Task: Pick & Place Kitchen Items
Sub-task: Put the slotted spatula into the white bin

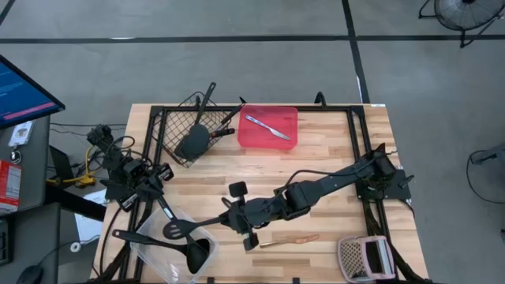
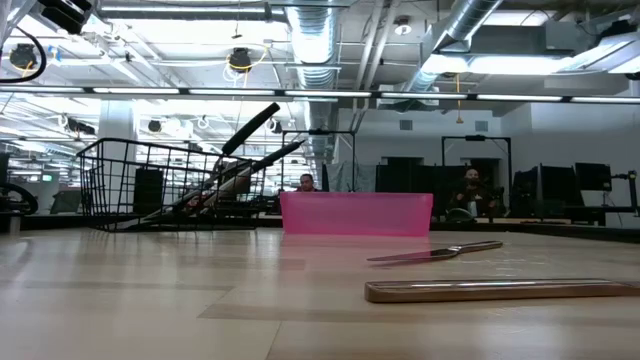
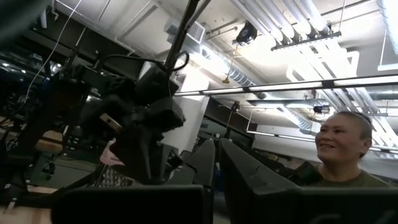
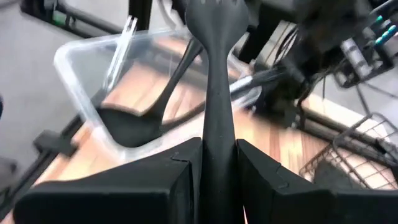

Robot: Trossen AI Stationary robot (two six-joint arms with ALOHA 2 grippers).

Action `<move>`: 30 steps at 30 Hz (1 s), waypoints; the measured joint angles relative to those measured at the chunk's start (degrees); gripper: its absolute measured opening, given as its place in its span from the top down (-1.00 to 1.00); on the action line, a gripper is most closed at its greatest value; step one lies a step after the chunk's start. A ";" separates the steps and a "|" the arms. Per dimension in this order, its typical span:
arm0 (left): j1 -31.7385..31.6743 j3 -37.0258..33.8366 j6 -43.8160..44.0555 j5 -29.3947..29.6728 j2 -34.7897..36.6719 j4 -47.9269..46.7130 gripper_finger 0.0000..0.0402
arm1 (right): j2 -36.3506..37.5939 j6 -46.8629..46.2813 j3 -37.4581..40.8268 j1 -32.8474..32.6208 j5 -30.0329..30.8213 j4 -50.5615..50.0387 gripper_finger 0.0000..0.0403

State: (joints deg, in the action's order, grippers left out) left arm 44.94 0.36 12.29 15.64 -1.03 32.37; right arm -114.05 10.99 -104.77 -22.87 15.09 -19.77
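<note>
A black slotted turner (image 1: 178, 229) is clamped by its handle between the narrowly parted fingers of the right gripper (image 1: 233, 218), which is stretched across the wooden table (image 1: 331, 150) with the turner's head brought over the rim of the clear tub (image 1: 150, 251) at the near left corner. In the right wrist view the handle (image 4: 217, 99) is seen pinched between the two dark fingers (image 4: 177, 177), with a black ladle (image 4: 134, 124) already lying in the tub. The left gripper (image 1: 162, 175) is parked at the table's left edge beside the tub, closed on nothing. Because the turner is held far back on a long handle, it is judged that it could pivot in the grip, or catch on the tub wall or on the utensils already inside; a release made too early could leave it balanced on the rim, from where it may slide onto the table. The light tub could also be nudged or tipped by a lowered head. Other items are left to be dealt with: a tan stick (image 1: 289, 239) near the front edge, a silver knife (image 1: 267, 126) in the red tray (image 1: 246, 140), and black utensils (image 1: 195, 139) in the black wire basket (image 1: 170, 118).
</note>
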 joint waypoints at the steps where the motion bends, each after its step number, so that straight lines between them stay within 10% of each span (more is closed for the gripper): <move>1: 0.01 -0.01 0.00 0.29 -0.24 0.27 0.96 | -0.81 0.10 -1.44 -0.04 -0.03 -0.97 0.65; 30: -0.01 0.00 0.00 0.54 -7.02 0.30 0.96 | -7.29 3.93 -12.29 0.37 2.97 -15.50 0.65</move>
State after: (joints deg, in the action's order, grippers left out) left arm 44.93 0.36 12.29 16.19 -8.06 32.67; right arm -121.34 14.92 -117.05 -22.50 18.06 -35.27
